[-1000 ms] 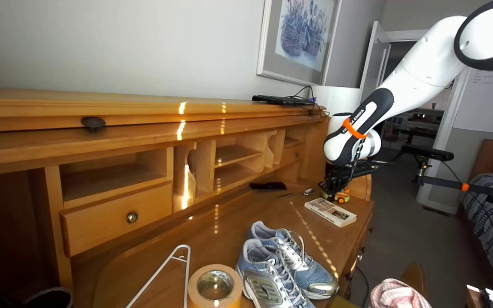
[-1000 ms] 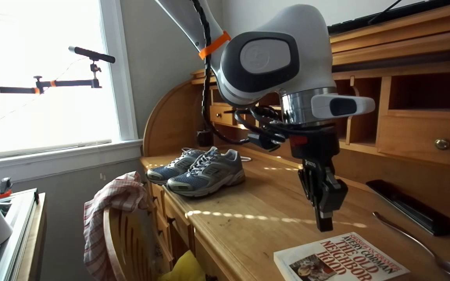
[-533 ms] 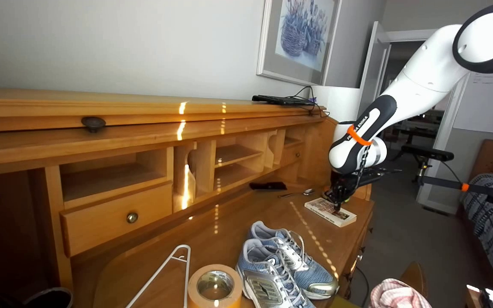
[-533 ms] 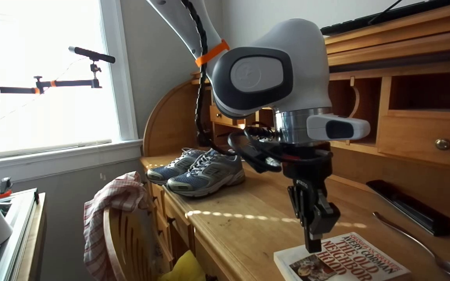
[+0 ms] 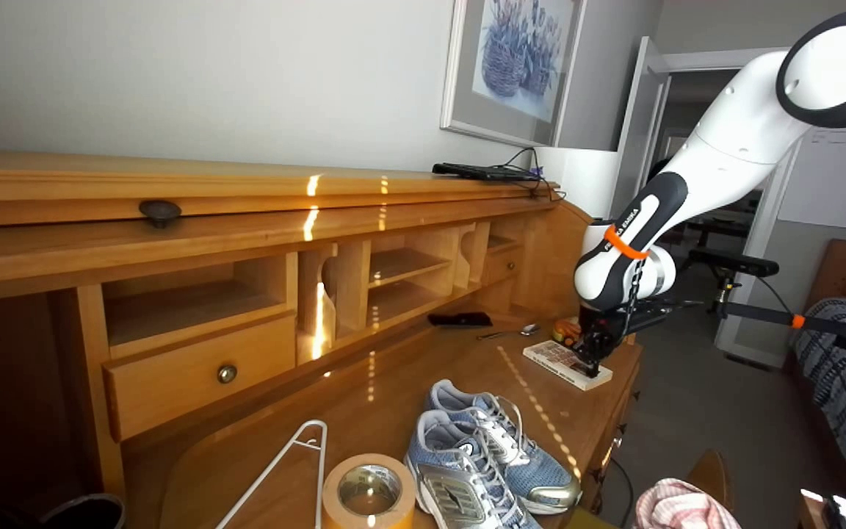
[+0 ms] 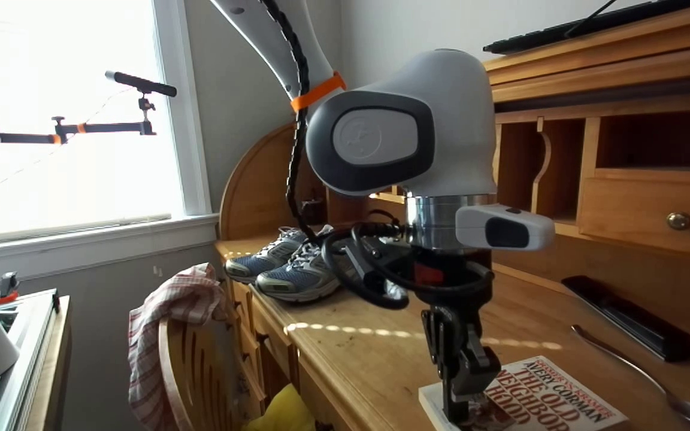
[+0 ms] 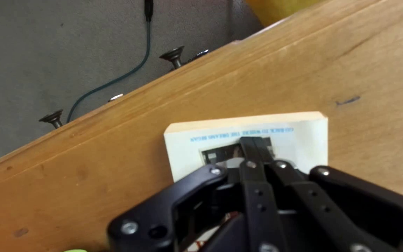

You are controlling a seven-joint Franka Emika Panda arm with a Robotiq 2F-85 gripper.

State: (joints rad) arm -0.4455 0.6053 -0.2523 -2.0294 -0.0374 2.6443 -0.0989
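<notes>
My gripper (image 7: 256, 141) is shut with its fingertips together and nothing between them. It points down over a white paperback book (image 7: 303, 140) that lies flat on the wooden desk. The tips are over the photo on the cover, at or just above it; I cannot tell whether they touch. In both exterior views, the gripper (image 5: 590, 371) (image 6: 456, 414) stands over the end of the book (image 5: 549, 360) (image 6: 554, 395) nearest the desk's front edge. Red title letters show on the cover. The wrist view hides the book's lower part behind the fingers.
An orange toy car (image 5: 564, 332) stands behind the book. A spoon (image 6: 626, 366) and a long black object (image 6: 629, 317) lie by the cubbyholes. Running shoes (image 5: 496, 448), a tape roll (image 5: 369, 492) and a white hanger (image 5: 283, 455) lie farther along. A chair (image 6: 195, 365) stands at the front.
The gripper has come down and moved toward the desk's front edge, from above and behind the book to its front end. It stays shut. The book looks unmoved.
</notes>
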